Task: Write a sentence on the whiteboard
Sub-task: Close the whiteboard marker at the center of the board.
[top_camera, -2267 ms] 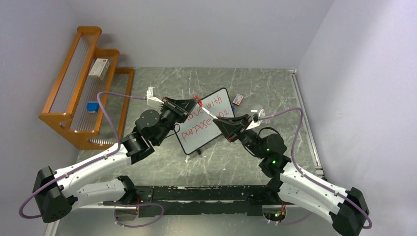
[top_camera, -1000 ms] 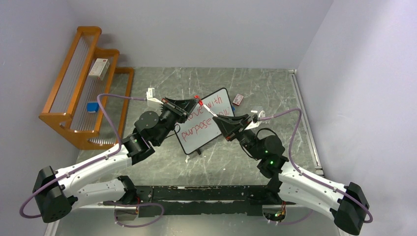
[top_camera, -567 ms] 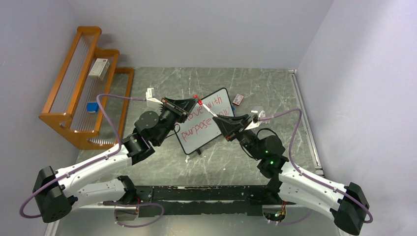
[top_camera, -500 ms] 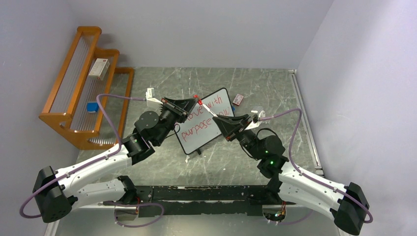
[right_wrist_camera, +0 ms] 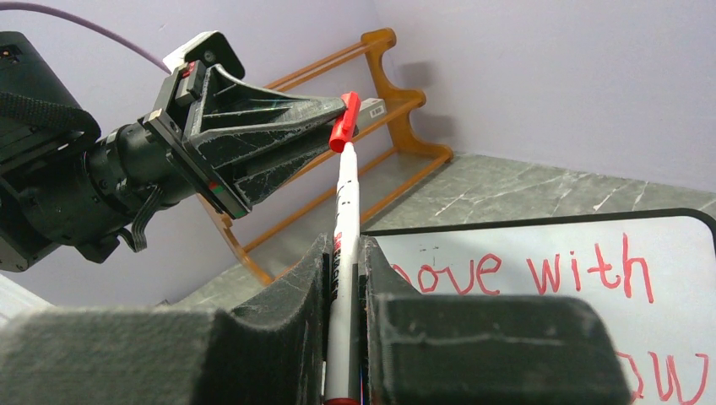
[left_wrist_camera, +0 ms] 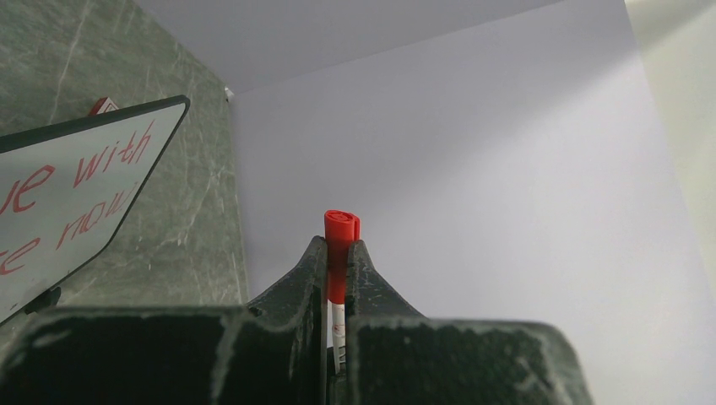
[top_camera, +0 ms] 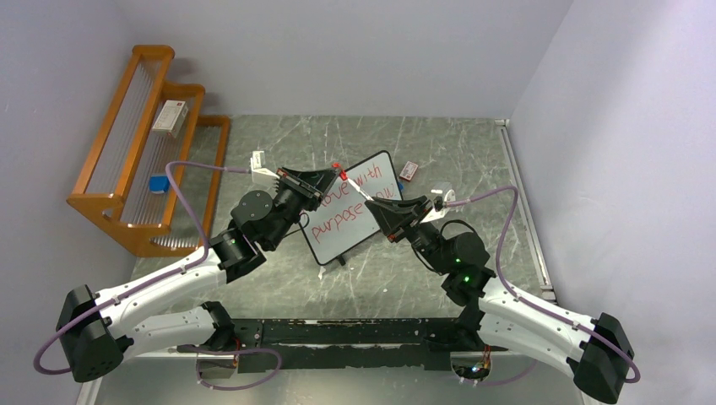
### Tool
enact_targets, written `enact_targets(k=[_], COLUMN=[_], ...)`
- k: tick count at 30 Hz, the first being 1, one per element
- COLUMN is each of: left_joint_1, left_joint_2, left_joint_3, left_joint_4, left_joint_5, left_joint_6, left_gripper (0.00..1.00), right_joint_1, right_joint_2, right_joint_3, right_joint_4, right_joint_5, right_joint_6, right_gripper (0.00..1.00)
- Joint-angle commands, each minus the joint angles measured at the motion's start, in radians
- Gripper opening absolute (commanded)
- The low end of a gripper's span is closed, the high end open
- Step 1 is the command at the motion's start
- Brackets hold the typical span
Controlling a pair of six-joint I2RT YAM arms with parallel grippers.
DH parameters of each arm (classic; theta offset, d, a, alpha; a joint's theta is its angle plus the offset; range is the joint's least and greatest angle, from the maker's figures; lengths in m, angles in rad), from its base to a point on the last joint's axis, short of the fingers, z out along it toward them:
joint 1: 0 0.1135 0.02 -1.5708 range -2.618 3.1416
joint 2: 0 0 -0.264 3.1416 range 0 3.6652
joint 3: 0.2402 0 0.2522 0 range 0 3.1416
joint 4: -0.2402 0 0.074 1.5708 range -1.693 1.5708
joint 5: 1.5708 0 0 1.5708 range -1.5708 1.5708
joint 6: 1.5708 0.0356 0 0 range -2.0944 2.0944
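We see the whiteboard (top_camera: pixel 338 232) mid-table, at twelve o'clock from our bases, with red writing on it. Our left gripper (top_camera: pixel 336 174) is clamped tight on the red cap (left_wrist_camera: pixel 341 228) at the board's eleven o'clock edge, while our right gripper (top_camera: pixel 372 202), toward three o'clock, pinches the marker (right_wrist_camera: pixel 346 194) by its barrel.

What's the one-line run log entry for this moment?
left gripper: shut on red cap | right gripper: shut on marker | red cap: on marker tip | whiteboard: bears red writing
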Motion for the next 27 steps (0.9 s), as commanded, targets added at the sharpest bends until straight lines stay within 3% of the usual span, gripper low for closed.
enact_targets(k=[1,27], left_joint_1=[0.007,0.007], left_joint_2=[0.005,0.012], left_joint_3=[0.008,0.002], left_joint_4=[0.045,0.079], left_joint_5=[-0.024,0.015], left_joint_6=[0.018,0.034], left_gripper=[0.05,0.05], right_joint_1=[0.007,0.007], right_joint_2=[-0.004,0.022], right_joint_3=[0.022,0.014], right_joint_4=[0.023,0.072], right_joint_5=[-0.015,0.02], right_joint_6=[0.004,0.018], right_gripper=[0.0,0.0])
